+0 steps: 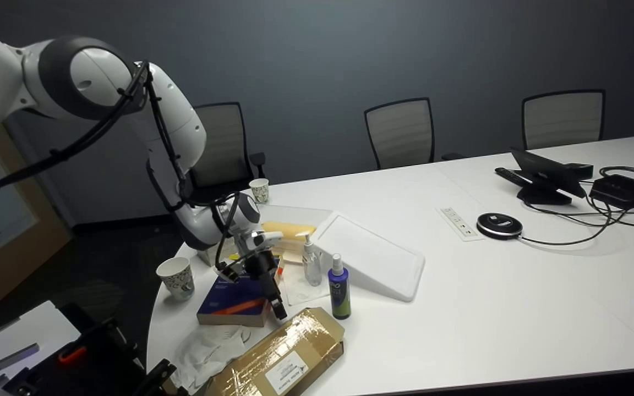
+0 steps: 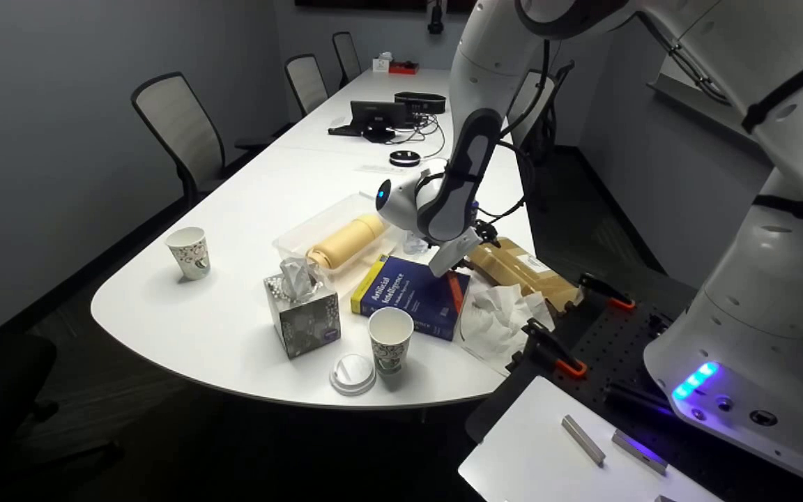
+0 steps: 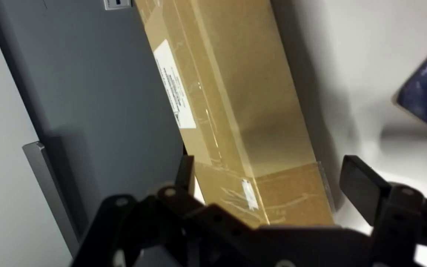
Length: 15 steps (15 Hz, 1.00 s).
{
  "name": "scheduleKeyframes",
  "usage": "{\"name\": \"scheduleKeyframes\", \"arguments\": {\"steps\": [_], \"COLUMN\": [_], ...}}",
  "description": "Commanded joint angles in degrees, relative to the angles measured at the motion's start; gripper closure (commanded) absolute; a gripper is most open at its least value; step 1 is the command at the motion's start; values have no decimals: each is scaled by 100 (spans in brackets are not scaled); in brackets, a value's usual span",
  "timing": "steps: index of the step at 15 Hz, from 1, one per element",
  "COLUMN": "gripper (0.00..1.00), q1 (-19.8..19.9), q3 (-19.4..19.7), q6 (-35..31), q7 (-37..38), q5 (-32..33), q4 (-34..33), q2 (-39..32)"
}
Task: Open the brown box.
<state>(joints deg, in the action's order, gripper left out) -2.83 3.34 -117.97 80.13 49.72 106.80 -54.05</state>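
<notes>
The brown box [image 1: 264,357] lies on the table near its front edge, with clear tape and a white label on top. It also shows in an exterior view [image 2: 513,268], partly behind white tissue. In the wrist view the box [image 3: 258,85] runs diagonally, its taped near end between the fingers. My gripper [image 3: 272,181] is open and empty. Pale gaps show between both fingers and the box, so I see no grip on it. In an exterior view the gripper [image 1: 279,309] points down by the book's edge, close to the box. The gripper's fingers are mostly hidden in the view behind the arm.
A thick blue book [image 2: 408,293] lies beside the box. Crumpled tissue [image 1: 207,352], a purple spray bottle [image 1: 340,291] and a clear pump bottle [image 1: 312,267] stand or lie close by. A white tray-like lid [image 1: 369,256] and a paper cup [image 1: 178,279] are farther off.
</notes>
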Motion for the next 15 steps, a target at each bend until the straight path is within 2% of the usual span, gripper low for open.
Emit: {"name": "scheduleKeyframes", "arguments": {"steps": [1, 15], "gripper": [0, 0], "q1": [-42, -59], "q3": [178, 352], "q6": [-94, -9], "q7": [-115, -225], "q5": [-208, -376], "q4": [-14, 70], "q2": [-102, -92]}}
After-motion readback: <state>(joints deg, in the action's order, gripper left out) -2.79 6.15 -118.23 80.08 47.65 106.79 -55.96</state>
